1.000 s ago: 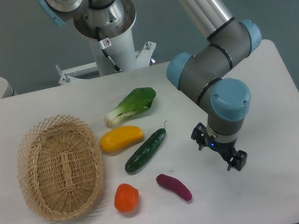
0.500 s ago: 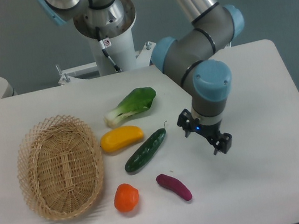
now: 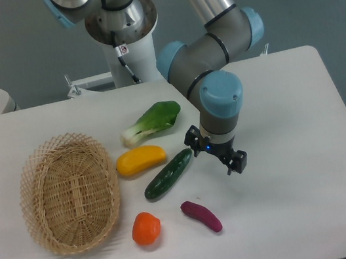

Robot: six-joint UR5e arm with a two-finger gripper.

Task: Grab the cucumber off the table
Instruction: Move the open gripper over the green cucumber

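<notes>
Nearest to the front edge of the counter (image 3: 309,226) we see an orange round vegetable (image 3: 146,228) and a purple sweet potato (image 3: 201,216), both lying free. A woven basket (image 3: 69,192) takes the left side of the counter.

A little farther in lies the cucumber (image 3: 168,173), about in the middle of the counter. Its long axis runs diagonally, with the thick end toward the front-left and the thin stem tip toward the back-right. Our hand (image 3: 217,156) hangs just beside this stem end, on its right, with both fingers apart and nothing between them; how high it is above the counter we cannot tell. So the cucumber lies to the left of the hand, and we judge that the next move needs a short shift left toward the middle of the cucumber, with the fingers across its long axis.

A yellow vegetable (image 3: 140,160) sits just beside the cucumber on the back-left, so a finger has little room there. Farther back is the bok choy (image 3: 152,122), well apart.
</notes>
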